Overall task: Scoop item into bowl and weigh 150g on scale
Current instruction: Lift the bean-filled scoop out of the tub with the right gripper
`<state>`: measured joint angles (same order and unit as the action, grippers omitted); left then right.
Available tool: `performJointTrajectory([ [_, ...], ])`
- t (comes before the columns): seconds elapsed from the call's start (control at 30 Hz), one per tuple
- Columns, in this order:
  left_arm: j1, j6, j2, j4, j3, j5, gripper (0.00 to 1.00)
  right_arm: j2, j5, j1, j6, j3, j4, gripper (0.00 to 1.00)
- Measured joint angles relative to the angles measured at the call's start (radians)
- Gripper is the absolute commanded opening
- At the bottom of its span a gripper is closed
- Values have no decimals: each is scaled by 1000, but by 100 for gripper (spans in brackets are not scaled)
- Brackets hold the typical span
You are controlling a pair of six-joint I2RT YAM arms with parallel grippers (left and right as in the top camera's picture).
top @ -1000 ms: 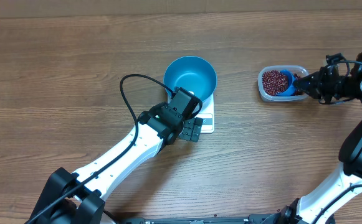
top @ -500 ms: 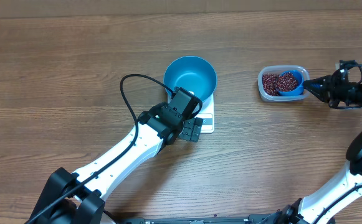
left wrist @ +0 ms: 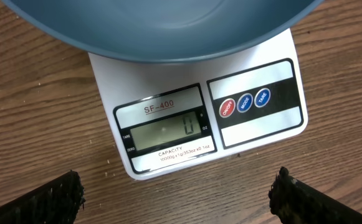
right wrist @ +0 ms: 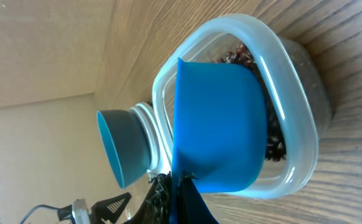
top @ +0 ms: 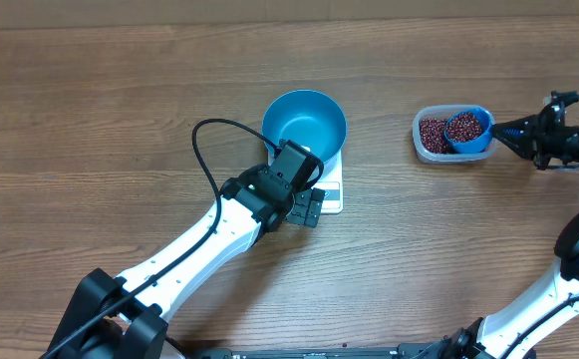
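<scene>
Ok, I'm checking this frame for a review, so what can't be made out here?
Small white square kitchen scale, overhead: display covered by the left hand.
Round deep blue bowl, left wrist view: inside cut off by the top edge.
Small dark red-brown beans, right wrist view: mostly hidden behind the blue plastic scoop.
Right hand, overhead: how it pinches the scoop's handle, too small and dark.

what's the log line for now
right tool: shut on scoop | scoop: beans inside, over clear tub | bowl: empty, on scale | scale display: zero | left tool: open, above scale
</scene>
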<state>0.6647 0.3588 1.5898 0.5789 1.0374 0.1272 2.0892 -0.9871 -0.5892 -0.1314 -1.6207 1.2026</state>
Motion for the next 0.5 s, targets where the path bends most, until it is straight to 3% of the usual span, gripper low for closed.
performJointTrajectory([
  [0.5,0,0,0,0,0,0,100,6,0,0,-111,-248,285,4],
])
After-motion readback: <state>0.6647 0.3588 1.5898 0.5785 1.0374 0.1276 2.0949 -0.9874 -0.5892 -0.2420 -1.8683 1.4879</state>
